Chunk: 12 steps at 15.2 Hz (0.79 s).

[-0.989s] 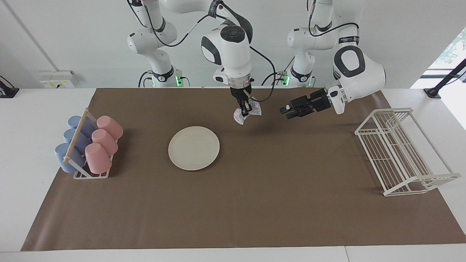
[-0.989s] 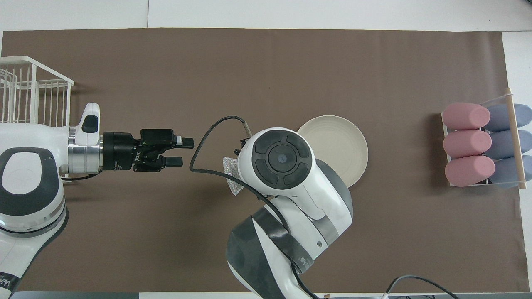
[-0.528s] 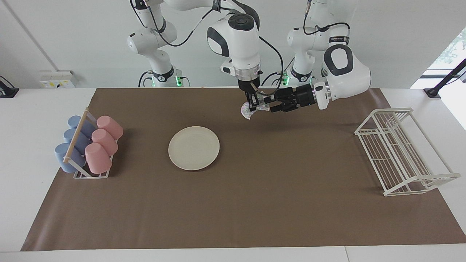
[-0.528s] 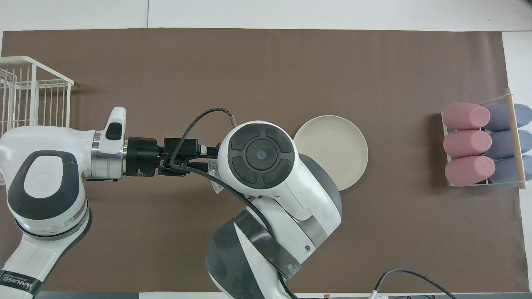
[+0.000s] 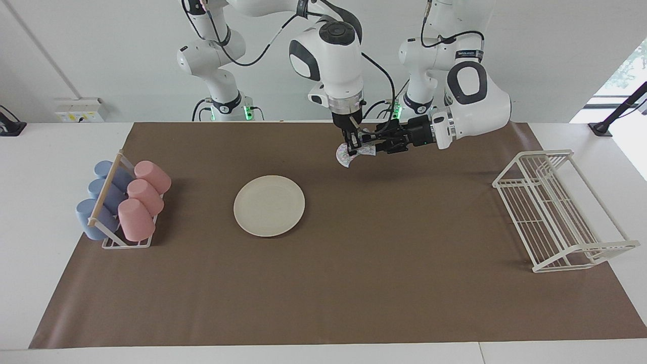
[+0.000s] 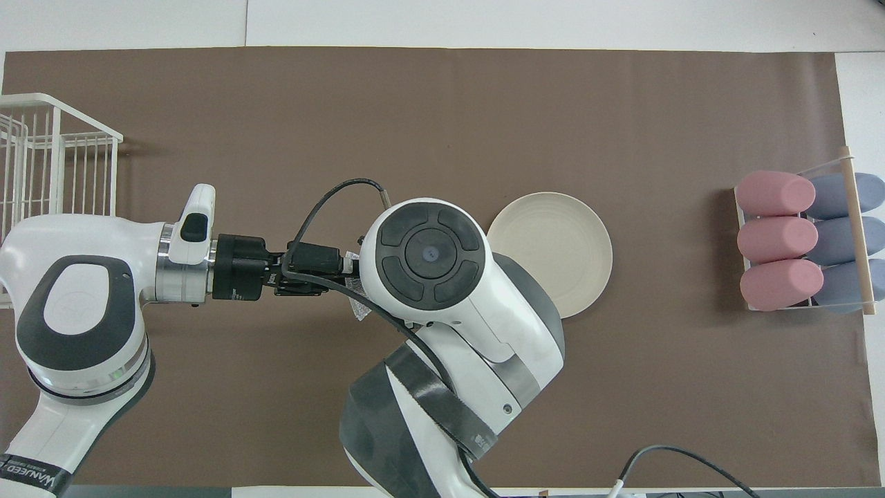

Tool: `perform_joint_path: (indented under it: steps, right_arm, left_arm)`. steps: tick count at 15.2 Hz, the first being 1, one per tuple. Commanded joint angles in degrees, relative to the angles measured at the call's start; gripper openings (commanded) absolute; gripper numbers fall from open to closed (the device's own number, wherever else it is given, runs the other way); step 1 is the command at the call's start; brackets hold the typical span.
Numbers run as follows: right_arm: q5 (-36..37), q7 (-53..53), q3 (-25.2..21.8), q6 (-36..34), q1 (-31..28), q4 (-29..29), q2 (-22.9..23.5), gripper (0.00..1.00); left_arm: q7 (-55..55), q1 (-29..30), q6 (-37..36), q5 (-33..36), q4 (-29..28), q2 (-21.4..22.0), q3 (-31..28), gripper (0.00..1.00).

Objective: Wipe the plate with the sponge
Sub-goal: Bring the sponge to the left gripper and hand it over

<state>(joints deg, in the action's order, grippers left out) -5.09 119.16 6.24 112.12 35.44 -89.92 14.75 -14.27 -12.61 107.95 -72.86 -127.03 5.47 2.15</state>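
My right gripper [image 5: 352,147] pinches the sponge [image 5: 345,154] up near the robots' edge; my left gripper [image 5: 378,143] touches it, jaws unclear. The plate [image 5: 269,205] isn't wiped yet.

Both robot arms are shiny white with round, fat joints. Dark grey bands wrap around the joints, and one joint cap has a dark ring shaped like an oval. A silver ring sits at each wrist. The right gripper [image 5: 353,146] and the left gripper [image 5: 376,144] are black. Thin black cables loop along the arms. Small green lights glow at both bases.
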Motion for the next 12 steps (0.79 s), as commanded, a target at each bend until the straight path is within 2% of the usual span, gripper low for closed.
perform_joint_path:
  steps: [1, 8, 9, 10, 11, 12]
  right_arm:
    - [1.22, 1.43, 0.09, -0.94, -0.02, 1.59, 0.81, 0.00]
    - [1.40, -0.59, 0.09, -0.85, -0.72, 1.51, 0.81, 0.00]
    - [0.96, -0.77, 0.00, -1.20, -0.90, 1.50, 0.54, 0.08]
    - [0.96, -1.03, -0.09, -1.03, -1.59, 0.63, 0.11, 0.85]
    - [0.78, -1.03, -0.09, -0.33, -1.86, 0.02, -0.25, 1.00]
    - [0.95, -1.47, -0.09, -0.33, -2.21, -0.25, -0.51, 1.00]
  left_arm:
    - [-0.41, -0.13, -0.63, -0.97, -1.37, 1.47, -0.74, 0.00]
    - [1.35, -0.04, -1.25, -0.97, -1.37, 1.47, -1.01, 0.00]
    - [1.35, 0.04, -1.33, -0.88, -1.37, 1.47, -1.01, 0.00]
    - [1.35, 0.13, -1.34, -0.88, -1.37, 1.47, -1.09, 0.00]
    - [1.44, 0.31, -1.34, -0.79, -1.37, 1.47, -1.09, 0.00]
    - [1.52, 0.39, -1.34, -0.70, -1.37, 1.47, -1.18, 0.00]
